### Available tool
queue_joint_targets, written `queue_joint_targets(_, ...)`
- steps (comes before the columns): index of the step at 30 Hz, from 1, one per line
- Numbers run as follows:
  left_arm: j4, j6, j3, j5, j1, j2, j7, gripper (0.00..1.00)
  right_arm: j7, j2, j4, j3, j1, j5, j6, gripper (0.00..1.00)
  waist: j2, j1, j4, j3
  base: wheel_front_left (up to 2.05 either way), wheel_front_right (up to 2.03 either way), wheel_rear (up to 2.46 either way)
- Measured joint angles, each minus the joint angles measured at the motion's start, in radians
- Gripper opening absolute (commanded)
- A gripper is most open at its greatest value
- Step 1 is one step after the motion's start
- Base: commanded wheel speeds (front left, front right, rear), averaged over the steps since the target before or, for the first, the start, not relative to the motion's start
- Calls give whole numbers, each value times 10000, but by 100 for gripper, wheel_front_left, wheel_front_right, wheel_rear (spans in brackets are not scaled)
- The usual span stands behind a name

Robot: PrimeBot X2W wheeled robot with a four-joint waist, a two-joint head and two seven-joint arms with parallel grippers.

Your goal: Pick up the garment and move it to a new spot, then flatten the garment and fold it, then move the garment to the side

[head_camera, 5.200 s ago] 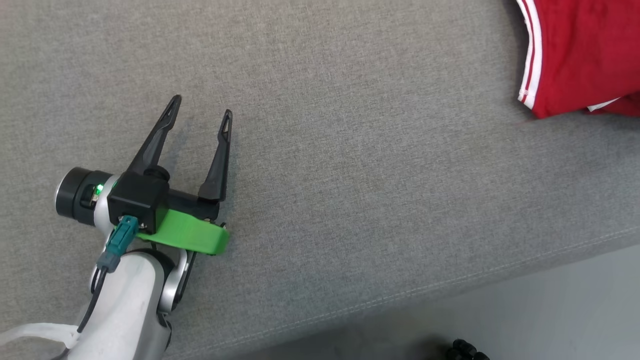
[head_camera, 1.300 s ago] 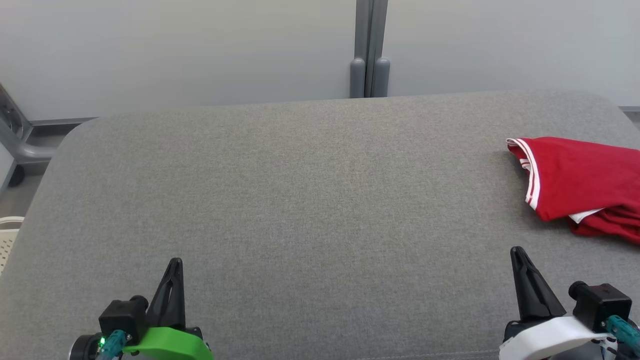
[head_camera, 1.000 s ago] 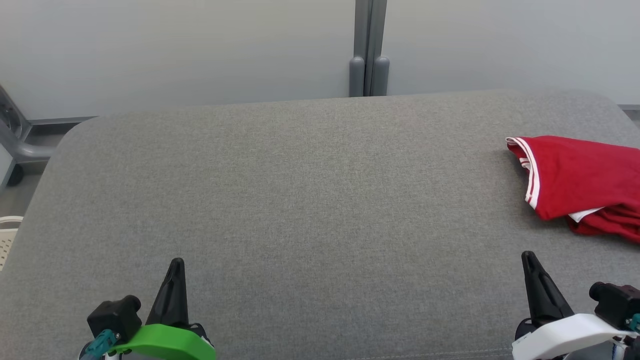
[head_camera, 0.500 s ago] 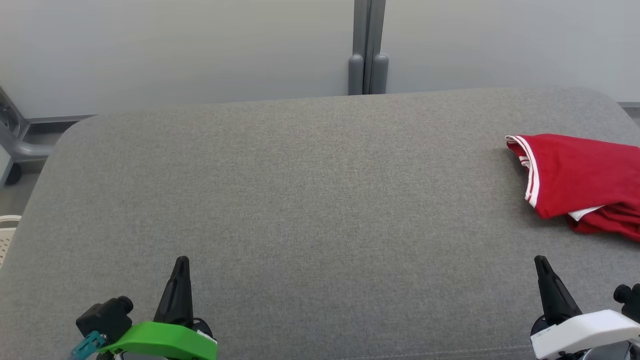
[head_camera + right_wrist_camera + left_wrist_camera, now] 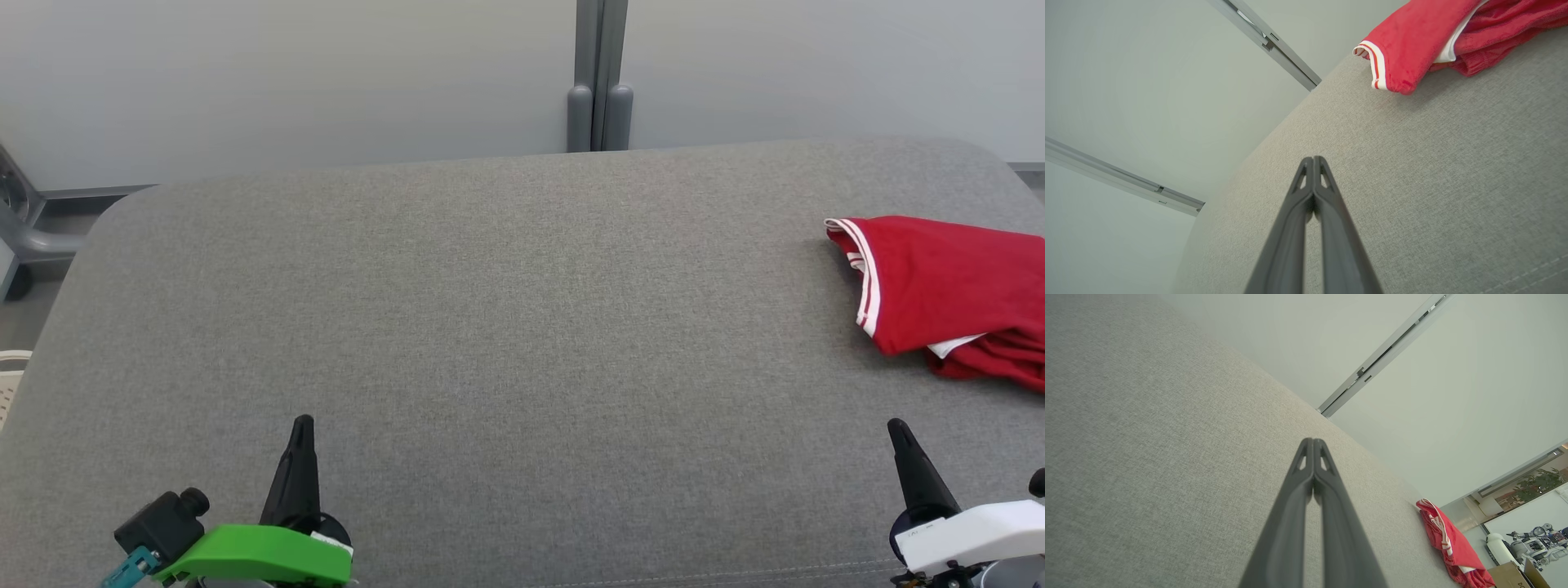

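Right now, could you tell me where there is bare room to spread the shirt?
The grey cushion is bare from its left edge through the middle, between the wall and the left gripper and right gripper at the near edge. The red shirt crowds the right end.

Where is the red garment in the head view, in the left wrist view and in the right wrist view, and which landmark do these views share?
Head view: red garment at the far right, at middle height, cut by the picture's right edge.
Left wrist view: red garment at the lower right.
Right wrist view: red garment at the top right.
Shared landmark: the grey cushion on which it lies.
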Motion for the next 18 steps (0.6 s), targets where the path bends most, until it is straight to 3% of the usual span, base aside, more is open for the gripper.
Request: queue_joint_targets(18, -201, -347, 121, -1852, 96, -270, 90, 0, 667, -35, 349, -550, -214, 2226, -6, 0, 0, 0, -30, 69, 0, 0, 0)
